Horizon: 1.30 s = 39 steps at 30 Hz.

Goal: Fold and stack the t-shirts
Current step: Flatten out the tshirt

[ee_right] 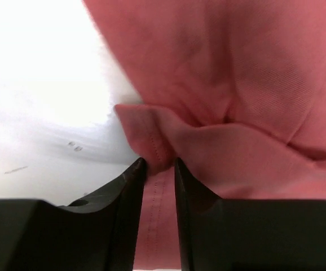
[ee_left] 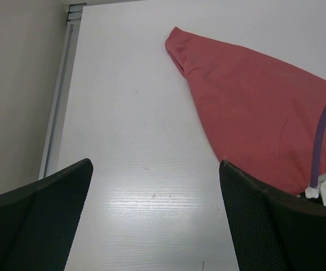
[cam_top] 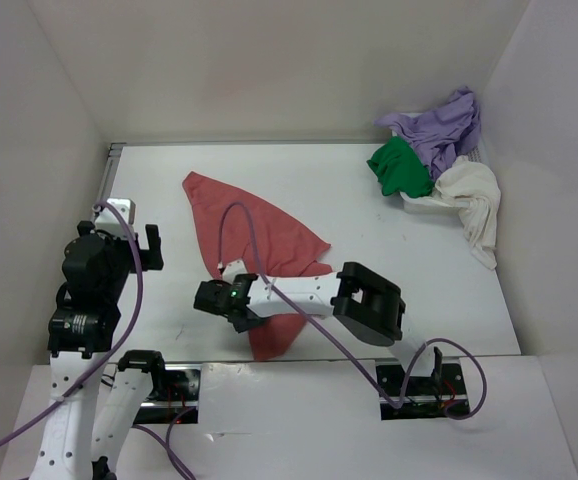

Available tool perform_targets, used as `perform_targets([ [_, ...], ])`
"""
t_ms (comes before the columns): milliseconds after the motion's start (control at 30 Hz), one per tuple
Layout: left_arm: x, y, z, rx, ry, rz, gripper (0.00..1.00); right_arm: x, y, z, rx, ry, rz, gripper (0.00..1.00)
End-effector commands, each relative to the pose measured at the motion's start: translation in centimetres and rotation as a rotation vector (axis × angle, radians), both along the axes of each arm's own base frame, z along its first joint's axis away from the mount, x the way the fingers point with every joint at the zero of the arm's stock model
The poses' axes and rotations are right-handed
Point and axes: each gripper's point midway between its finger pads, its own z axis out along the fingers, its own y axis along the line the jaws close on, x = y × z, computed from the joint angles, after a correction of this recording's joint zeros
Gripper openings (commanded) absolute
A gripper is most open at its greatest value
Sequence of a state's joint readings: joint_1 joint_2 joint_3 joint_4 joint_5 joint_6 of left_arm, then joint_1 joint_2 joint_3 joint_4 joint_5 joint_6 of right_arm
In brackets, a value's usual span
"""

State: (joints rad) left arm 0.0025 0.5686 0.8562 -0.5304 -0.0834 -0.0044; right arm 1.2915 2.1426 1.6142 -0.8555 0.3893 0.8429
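Note:
The salmon-red t-shirt point(cam_top: 259, 228) lies spread on the white table, one part trailing toward the near edge. My right gripper point(cam_top: 216, 298) is down at its left edge. In the right wrist view the narrow jaws point(ee_right: 159, 162) pinch a stitched hem fold of this shirt point(ee_right: 236, 68). My left gripper point(cam_top: 139, 230) hovers at the table's left side, open. In its wrist view the gripper point(ee_left: 155, 164) has only bare table between its fingers, and the salmon shirt point(ee_left: 253, 107) lies to the right. The lavender-purple point(cam_top: 444, 125), bright green point(cam_top: 401, 168) and cream-white point(cam_top: 474, 200) t-shirts are heaped at the back right.
A white mesh basket point(cam_top: 419, 204) sits under the heap at the back right corner. White walls enclose the table on three sides. A metal rail point(ee_left: 58, 101) runs along the left edge. Purple cables loop over both arms.

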Motion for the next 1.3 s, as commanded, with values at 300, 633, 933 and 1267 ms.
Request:
perform_targets([
  [300,0.2,-0.3,1.1,-0.004,-0.053,-0.016,0.99,1.3,0.6,0.4,0.094,0.028,0.01,0.0],
  [633,2.6,-4.1,1.1,0.08,-0.012,-0.296,0.99,10.2,-14.7,25.3,0.319,-0.354,-0.393,0.0],
  [933,6.6,-12.7,-3.7,0.334,0.216,-0.778,0.99,8.2,-27.4,24.3,0.259,-0.378,-0.678,0.0],
  [1267,8.3,-13.2,-13.6,0.637,0.399,-0.822,0.99,5.7,-33.4,24.9,0.296,-0.392,-0.814,0.0],
])
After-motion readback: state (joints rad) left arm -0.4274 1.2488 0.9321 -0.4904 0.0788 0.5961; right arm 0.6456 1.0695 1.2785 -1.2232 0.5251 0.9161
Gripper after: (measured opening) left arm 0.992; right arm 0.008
